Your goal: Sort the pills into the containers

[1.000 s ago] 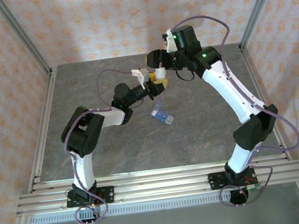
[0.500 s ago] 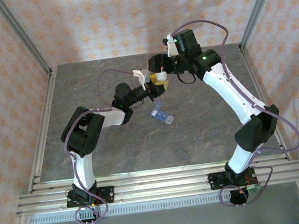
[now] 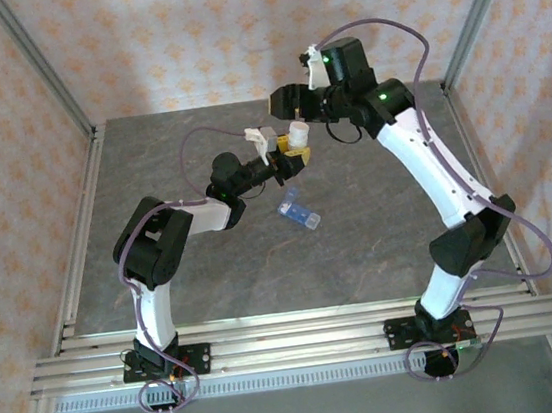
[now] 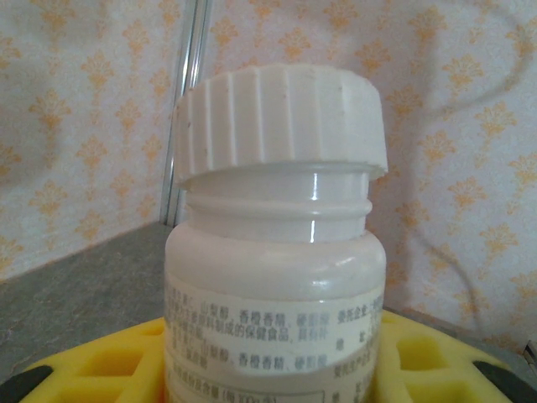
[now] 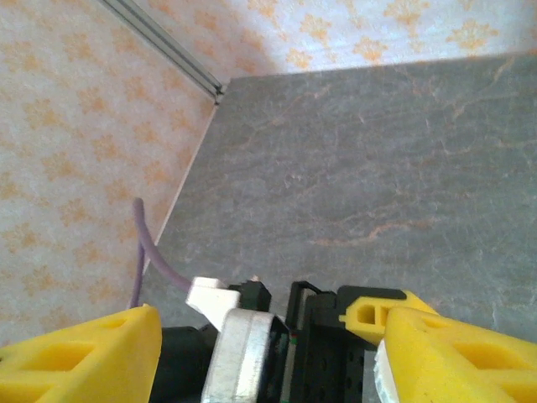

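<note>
My left claw [image 3: 288, 157] is clamped on a white plastic pill bottle [image 4: 273, 302], held above the grey stone-patterned bench [image 3: 213, 265]. Its ribbed white cap [image 4: 281, 126] sits crooked. The small translucent light-blue pill box [image 3: 299, 211] lies on the bench nearby. My right claw [image 5: 268, 353] hangs by the cap, jaws apart and empty. If it closes off-centre, I judge the loose cap could pop off and pills scatter wide of the box.
</note>
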Motion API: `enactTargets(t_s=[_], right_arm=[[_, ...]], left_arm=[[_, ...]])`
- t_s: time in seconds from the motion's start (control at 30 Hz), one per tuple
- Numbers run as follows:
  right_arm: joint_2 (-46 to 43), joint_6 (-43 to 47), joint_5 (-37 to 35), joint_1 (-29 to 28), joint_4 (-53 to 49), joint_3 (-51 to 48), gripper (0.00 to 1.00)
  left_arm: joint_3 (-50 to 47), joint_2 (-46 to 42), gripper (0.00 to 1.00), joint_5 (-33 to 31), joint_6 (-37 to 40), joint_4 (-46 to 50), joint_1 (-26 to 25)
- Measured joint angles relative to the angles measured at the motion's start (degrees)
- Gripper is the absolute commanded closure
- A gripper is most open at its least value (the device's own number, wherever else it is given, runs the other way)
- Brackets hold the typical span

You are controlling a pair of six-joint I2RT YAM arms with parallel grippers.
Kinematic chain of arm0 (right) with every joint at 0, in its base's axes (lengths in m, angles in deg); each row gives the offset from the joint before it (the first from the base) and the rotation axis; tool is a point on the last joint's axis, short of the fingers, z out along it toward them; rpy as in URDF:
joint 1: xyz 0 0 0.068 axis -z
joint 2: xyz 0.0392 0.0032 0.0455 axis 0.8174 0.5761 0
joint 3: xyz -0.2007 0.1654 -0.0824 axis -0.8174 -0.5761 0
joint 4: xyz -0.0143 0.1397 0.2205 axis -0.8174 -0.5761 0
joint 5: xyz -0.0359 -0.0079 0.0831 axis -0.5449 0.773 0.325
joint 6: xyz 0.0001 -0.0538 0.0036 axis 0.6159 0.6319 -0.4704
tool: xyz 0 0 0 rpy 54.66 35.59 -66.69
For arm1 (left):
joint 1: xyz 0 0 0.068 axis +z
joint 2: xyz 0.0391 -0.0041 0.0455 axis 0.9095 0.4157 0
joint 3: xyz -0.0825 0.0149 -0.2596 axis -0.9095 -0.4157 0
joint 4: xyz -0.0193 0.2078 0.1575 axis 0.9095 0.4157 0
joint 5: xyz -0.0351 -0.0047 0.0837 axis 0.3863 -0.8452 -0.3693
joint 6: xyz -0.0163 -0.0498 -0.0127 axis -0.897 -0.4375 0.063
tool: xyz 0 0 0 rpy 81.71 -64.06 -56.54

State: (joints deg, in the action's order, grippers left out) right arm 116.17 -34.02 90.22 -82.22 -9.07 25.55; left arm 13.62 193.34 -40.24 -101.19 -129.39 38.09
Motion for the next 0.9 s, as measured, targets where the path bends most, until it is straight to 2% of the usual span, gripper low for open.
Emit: enactTargets(t_s=[0.37, 0.7, 0.9], right_arm=[[-0.02, -0.11, -0.59, -0.68, 4.66, -9.25, 0.31], [0.04, -0.46, -1.07, -0.5, 0.63, -3.8, 0.29], [0.04, -0.81, -2.05, 2.19, -0.31, -1.2, 0.28]], left_arm=[[0.07, 1.79, 1.0, 0.24, 0.0, 1.55, 0.13], [0.26, 1.88, 1.0, 0.2, 0.0, 1.03, 0.13], [0.26, 1.88, 1.0, 0.22, 0.0, 0.66, 0.13]])
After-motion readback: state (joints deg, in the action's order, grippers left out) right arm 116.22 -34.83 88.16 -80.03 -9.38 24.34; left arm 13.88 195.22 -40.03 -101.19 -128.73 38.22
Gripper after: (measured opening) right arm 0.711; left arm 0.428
